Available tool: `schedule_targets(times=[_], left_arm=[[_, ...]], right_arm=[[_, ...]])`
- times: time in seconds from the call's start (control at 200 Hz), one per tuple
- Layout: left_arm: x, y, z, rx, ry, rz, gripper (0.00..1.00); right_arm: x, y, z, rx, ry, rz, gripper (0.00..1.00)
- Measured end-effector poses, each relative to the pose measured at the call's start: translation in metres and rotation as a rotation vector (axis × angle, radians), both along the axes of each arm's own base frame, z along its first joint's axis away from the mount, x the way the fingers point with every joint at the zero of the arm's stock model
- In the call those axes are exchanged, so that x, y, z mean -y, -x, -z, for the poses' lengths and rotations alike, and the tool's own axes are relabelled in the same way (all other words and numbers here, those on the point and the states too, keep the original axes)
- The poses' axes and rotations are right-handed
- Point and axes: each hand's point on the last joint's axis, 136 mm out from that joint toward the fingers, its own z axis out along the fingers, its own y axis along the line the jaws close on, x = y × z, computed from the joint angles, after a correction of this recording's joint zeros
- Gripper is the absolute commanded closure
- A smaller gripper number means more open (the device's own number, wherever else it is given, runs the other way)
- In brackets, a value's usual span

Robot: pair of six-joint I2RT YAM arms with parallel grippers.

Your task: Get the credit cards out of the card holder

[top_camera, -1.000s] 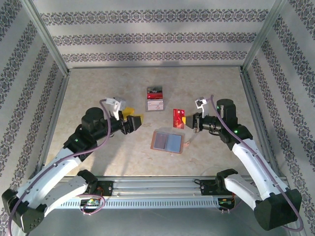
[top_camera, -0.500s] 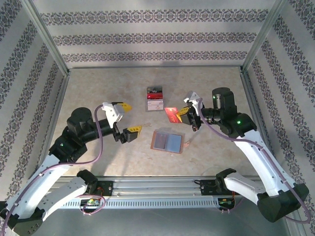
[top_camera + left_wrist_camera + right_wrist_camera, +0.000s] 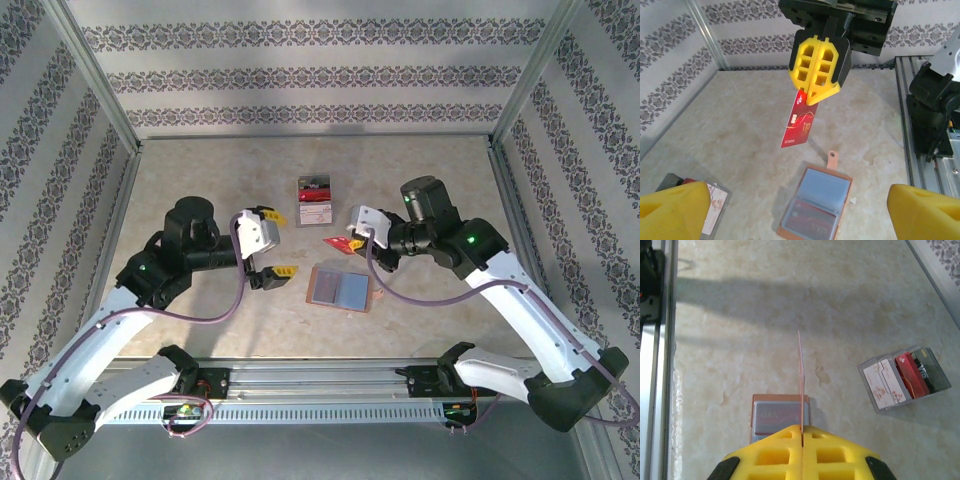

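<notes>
Left gripper point(image 3: 277, 243): jaws spread wide, nothing betw. them; hangs above the table point(image 3: 200, 170), just left of the card holder point(image 3: 340, 288); its yellow fingers point(image 3: 670, 210) sit in the 2 bottom corners of its own wrist cam
Right gripper point(image 3: 811, 95): yellow jaws pressed together, pinching 1 red credit card point(image 3: 797, 125) by its top edge
Held card: hangs off the table, tilted, touching nothing else; from above it's betw. the holder and the clear box point(image 3: 314, 200), nearer the holder
Holder: lies flat and open, centre-front of the table; grey-blue inside facing up, salmon rim round it; small strap tab point(image 3: 832, 158) sticks out of 1 edge
Pocket: 1 more red card point(image 3: 809, 220) tucked in the holder, lying flat
Box: farther back, well apart from the holder; white, red and dark cards stand in it side by side
Table top: beige, marbled look
</notes>
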Motion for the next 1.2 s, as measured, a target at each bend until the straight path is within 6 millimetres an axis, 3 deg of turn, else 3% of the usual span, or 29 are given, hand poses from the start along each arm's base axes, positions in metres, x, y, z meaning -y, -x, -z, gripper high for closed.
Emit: schedule_targets(times=[0.56,0.869,1.204], left_arm=[[0.027,-0.003,0.024,-0.094,-0.02,0.123,0.38],[0.039,0.002,0.015,-0.055,0.009,0.161,0.66],[0.043,0.005,0.02,-0.055,0.012,0.17,0.95]], right_arm=[[-0.033,0.02,-0.008,0.077,0.075,-0.176,1.0],[-0.039,0.025,-0.008,0.063,0.069,-0.189,1.0],[-0.041,0.027,-0.008,0.033,0.052,-0.182,1.0]])
